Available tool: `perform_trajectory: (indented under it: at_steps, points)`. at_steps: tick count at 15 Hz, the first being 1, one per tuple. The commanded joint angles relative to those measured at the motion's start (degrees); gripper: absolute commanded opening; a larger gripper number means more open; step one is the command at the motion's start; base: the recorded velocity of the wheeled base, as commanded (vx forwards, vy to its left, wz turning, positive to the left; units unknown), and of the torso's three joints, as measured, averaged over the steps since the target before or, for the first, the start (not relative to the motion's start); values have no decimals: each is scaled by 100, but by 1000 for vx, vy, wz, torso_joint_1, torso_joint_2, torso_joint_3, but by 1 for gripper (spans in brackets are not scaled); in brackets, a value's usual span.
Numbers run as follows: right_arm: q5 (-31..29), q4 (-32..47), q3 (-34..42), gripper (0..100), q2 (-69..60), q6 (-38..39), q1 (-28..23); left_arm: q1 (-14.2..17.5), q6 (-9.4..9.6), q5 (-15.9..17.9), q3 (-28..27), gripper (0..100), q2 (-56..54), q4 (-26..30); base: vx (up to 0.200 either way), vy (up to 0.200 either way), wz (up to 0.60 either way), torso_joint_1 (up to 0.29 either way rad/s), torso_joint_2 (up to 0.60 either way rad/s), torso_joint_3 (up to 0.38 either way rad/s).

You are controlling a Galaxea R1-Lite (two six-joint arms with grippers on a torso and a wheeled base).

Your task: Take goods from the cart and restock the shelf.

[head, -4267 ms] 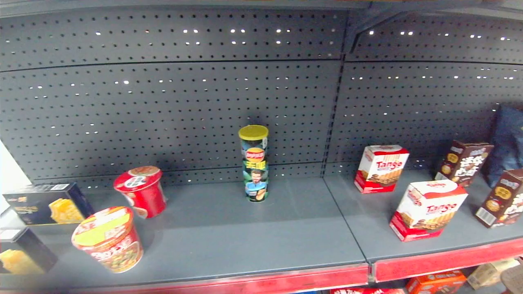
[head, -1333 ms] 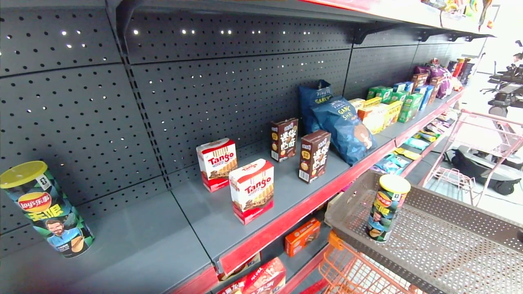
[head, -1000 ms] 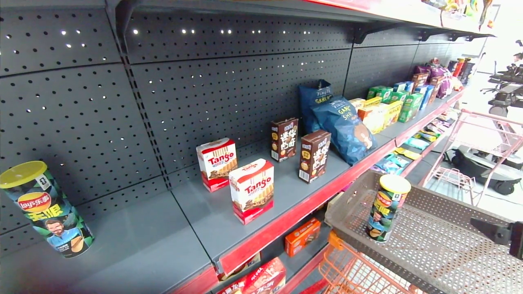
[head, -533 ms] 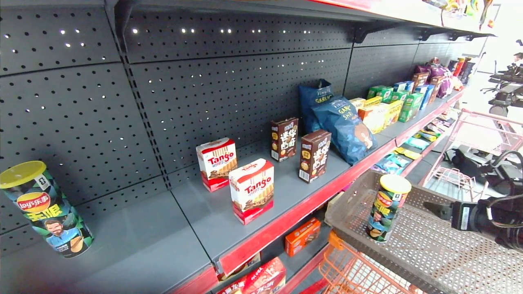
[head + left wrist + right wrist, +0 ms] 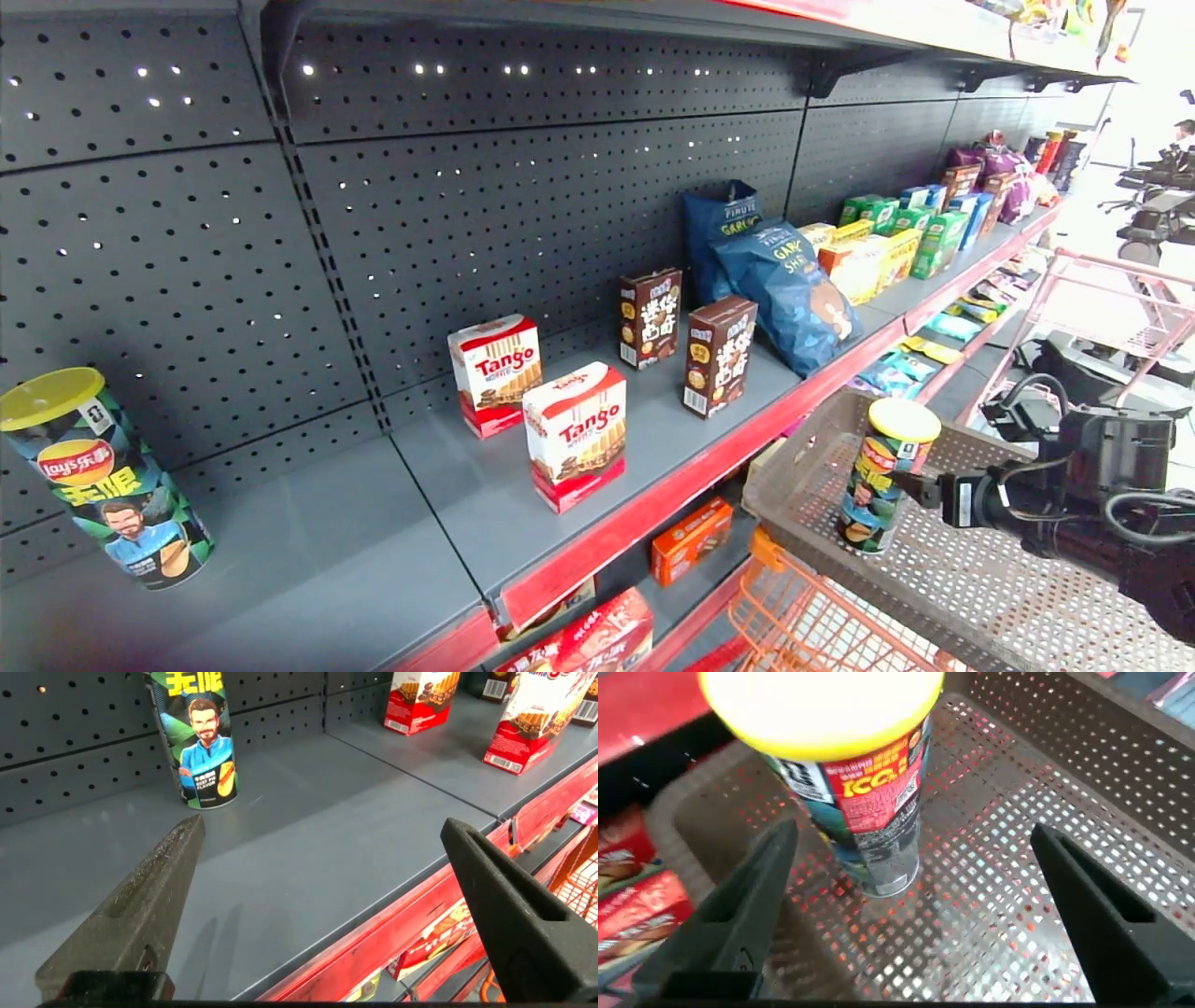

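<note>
CHANGE: right gripper (image 5: 915, 840) came in from the right over the last second | NOW: jaws wide, just beside can (image 5: 878, 509) upright in cart tray (image 5: 980, 583) | left gripper (image 5: 324, 826) open over shelf (image 5: 392, 551) | MEANS: grasp likely next.

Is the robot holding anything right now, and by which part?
Nothing is held. The right gripper is open near the chip can in the cart basket, not gripping it; the left gripper is open above the shelf.

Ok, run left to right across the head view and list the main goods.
shelf chip can, rear wafer box, front wafer box, rear brown box, front brown box, front blue bag, cart chip can
</note>
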State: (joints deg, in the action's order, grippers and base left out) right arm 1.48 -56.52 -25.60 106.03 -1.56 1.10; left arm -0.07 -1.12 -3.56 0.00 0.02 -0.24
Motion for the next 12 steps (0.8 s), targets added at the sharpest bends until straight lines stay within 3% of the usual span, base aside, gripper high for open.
perform_trajectory:
  at_steps: [1, 7, 11, 12]
  points:
    - [-7, -378, 20, 100, 717, -152, 13, -1, -2, -4, 0, 100, -2, -2, 0, 0, 0, 0, 0, 0]
    - [-42, -1257, -261, 100, 2035, -143, 13, -1, -2, -4, 0, 100, -2, -2, 0, 0, 0, 0, 0, 0]
    - [-16, -1327, -1123, 100, 2510, -143, -39, -1, -2, -4, 0, 100, -2, -2, 0, 0, 0, 0, 0, 0]
    - [-16, -1301, -1210, 0, 2519, -152, -39, -1, -2, -4, 0, 100, -2, -2, 0, 0, 0, 0, 0, 0]
